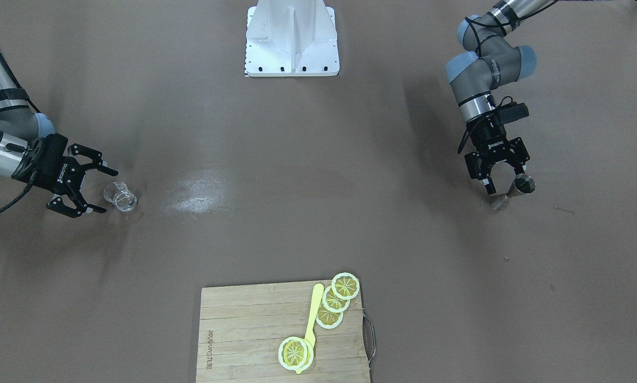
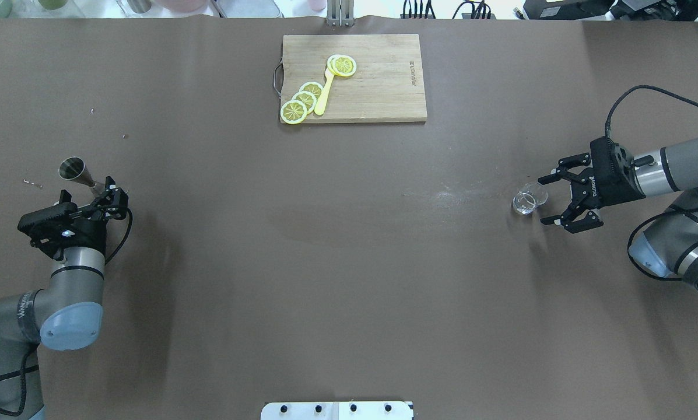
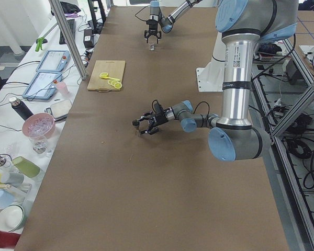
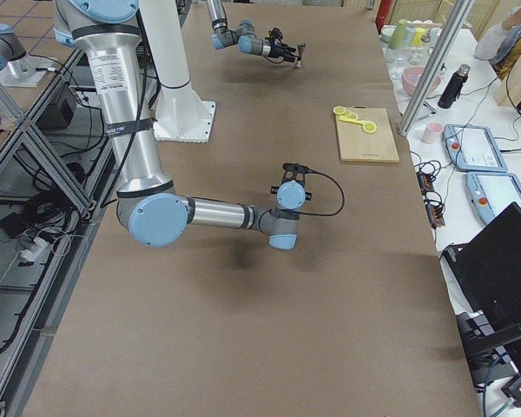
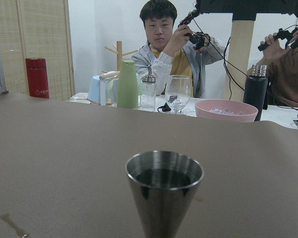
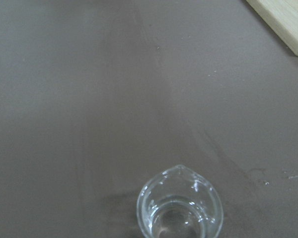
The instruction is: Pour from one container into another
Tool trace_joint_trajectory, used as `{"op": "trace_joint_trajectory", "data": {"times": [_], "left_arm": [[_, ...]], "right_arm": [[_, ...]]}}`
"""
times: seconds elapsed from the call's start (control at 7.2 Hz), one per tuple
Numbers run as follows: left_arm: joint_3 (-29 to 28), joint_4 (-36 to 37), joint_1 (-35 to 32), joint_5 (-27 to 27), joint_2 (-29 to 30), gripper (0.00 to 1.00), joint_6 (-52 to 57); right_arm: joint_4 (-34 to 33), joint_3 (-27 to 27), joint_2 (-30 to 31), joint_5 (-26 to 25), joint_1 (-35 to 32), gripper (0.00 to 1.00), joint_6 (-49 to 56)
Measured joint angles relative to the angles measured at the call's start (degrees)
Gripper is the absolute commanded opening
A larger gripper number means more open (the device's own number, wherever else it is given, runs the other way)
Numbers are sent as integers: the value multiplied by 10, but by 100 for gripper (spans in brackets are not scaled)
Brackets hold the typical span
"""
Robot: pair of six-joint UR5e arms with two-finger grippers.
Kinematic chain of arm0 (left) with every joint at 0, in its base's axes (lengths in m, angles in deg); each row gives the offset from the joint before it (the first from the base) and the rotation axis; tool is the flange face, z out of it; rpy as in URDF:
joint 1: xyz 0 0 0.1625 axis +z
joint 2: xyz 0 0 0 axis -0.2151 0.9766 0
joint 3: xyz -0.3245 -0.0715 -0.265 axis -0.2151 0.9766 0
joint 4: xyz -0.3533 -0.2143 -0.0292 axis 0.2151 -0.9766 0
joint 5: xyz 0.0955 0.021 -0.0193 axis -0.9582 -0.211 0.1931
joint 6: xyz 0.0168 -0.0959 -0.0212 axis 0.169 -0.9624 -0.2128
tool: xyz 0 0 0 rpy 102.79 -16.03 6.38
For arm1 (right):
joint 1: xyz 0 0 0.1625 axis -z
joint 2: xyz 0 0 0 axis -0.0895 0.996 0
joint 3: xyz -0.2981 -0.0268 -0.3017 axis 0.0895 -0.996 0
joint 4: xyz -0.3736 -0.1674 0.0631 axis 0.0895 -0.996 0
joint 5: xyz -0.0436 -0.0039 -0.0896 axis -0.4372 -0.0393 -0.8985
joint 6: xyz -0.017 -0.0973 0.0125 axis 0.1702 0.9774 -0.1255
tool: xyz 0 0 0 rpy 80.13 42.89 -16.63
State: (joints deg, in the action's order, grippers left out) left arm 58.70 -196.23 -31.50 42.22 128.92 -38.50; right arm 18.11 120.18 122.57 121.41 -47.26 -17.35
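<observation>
1. At the table's (image 2: 349,262) end on the robot's right side, you'll find the right gripper (image 2: 543,202) lying low and tilted downward. Its two fingers are spread wide and are pinching nothing.
2. The clear glass cup (image 2: 525,203) stands upright on the table right at those fingertips. Its near side reaches into the gap between them, and it looks apart from both fingers.
3. In the right wrist view you look down into the cup and can see a small pouring lip on its rim. You cannot tell whether it holds any liquid.
4. At the opposite end, the left gripper (image 1: 505,183) points only slightly down at the table with its jaws also spread apart.
5. The steel jigger (image 1: 522,185) stands upright on the table at that gripper's fingers, with its narrow waist about level with the fingertips. You cannot tell from these views whether either finger touches it.
6. In the left wrist view the jigger sits close and low in the middle. Its upper cone is open to the top and dark inside.
7. The cup and the jigger are well apart, one at each end of the table.
8. Midway along the operators' edge lies a wooden cutting board (image 2: 378,76). It carries several lemon slices (image 2: 302,100) and a yellow utensil (image 2: 323,96).
9. Beyond the table in the left wrist view, two people sit behind a side table. On it stand a pink bowl (image 5: 226,109), a wine glass (image 5: 178,91) and a green jug (image 5: 127,84).
</observation>
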Motion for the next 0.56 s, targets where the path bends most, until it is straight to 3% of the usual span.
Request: {"op": "trace_joint_trajectory", "data": {"times": [0.56], "left_arm": [[-19,0,-8,-30,11,88,1]], "right_arm": [[21,-7,-3,-8,5,94,1]]}}
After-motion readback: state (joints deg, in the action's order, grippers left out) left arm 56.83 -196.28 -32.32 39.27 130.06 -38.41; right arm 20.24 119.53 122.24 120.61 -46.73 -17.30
